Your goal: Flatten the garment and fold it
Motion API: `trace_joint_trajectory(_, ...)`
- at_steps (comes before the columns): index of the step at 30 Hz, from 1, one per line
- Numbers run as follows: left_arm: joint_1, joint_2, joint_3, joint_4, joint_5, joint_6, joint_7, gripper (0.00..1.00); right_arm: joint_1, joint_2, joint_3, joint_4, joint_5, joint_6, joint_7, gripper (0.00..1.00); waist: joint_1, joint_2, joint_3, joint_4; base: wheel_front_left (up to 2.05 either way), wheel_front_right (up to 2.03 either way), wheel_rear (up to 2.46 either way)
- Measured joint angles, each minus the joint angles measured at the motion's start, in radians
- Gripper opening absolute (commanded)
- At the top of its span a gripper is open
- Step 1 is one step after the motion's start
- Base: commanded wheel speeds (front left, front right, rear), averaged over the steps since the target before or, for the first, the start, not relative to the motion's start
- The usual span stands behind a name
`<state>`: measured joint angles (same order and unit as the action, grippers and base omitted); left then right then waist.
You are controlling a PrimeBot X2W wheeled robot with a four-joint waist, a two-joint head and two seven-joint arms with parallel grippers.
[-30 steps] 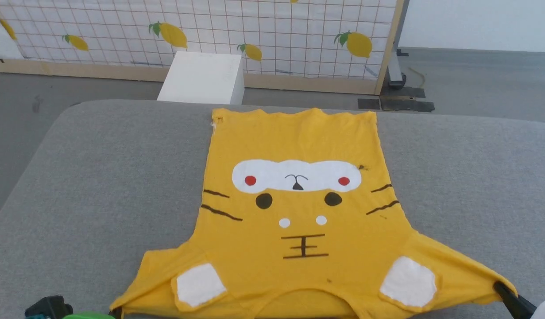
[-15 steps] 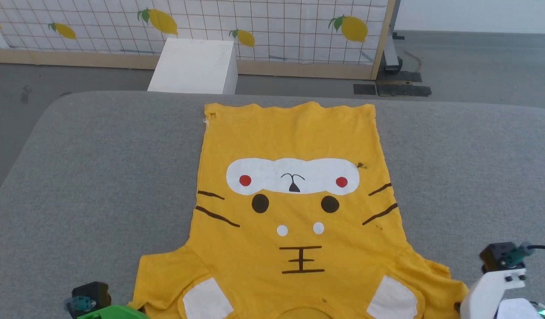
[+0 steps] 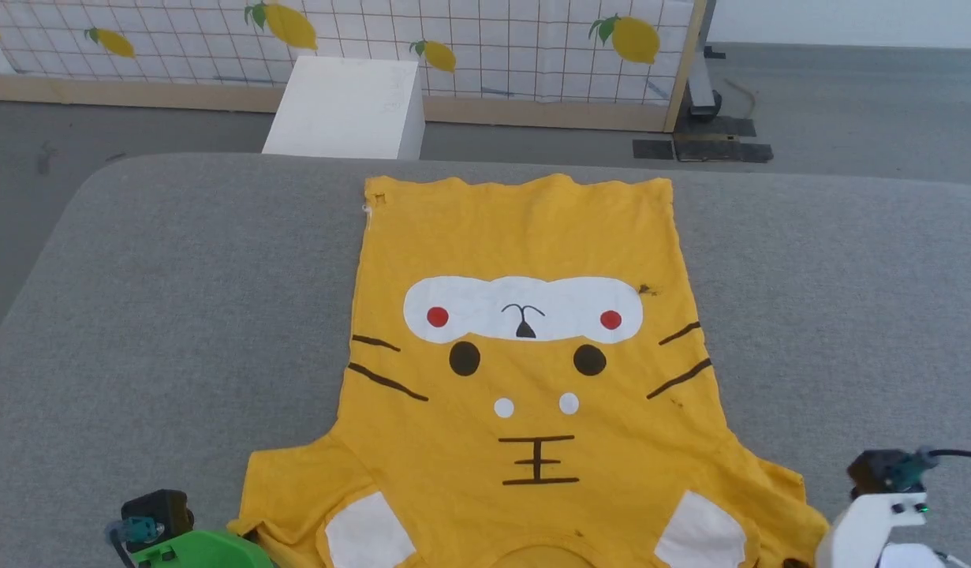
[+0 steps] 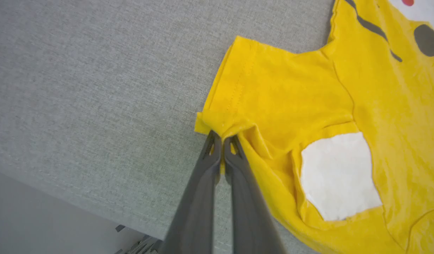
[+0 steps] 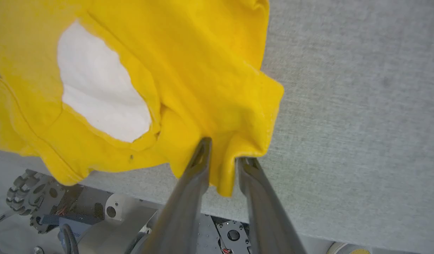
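Worktop: grey and fabric-covered, carrying the shirt.
Tiger T-shirt: spread print-up along the middle, hem by the far edge, sleeves at the near edge.
Right gripper: fingers parted, a sleeve fold hanging between them.
Left gripper: clamped on the other sleeve's hem corner.

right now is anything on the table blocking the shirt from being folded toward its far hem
Nothing visible does: the shirt lies on bare grey table, and the white box stands beyond its far edge.
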<state>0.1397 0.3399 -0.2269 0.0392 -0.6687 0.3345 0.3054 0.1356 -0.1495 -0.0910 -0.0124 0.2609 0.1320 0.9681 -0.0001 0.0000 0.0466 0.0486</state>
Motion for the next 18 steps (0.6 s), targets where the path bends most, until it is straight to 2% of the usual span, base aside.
trace_joint_trajectory(10, 0.005, -0.008, 0.026, -0.026, -0.012, 0.011, -0.012, 0.0, -0.005, 0.035, -0.173, -0.282, 0.107, 0.0, -0.035, 1.0, 0.0, 0.0, -0.016, -0.024, 0.0, 0.0, 0.0)
trace_joint_trajectory(14, 0.005, -0.009, 0.027, -0.039, -0.015, 0.016, -0.017, 0.0, -0.105, 0.06, -0.212, -0.351, 0.129, 0.0, -0.174, 1.0, 0.0, 0.0, -0.012, -0.027, 0.0, 0.0, 0.0)
trace_joint_trajectory(18, 0.003, -0.009, 0.028, -0.043, -0.019, 0.016, -0.018, 0.0, -0.217, 0.077, -0.197, -0.34, 0.148, 0.0, -0.332, 1.0, 0.0, 0.0, 0.0, -0.02, 0.0, 0.0, 0.0)
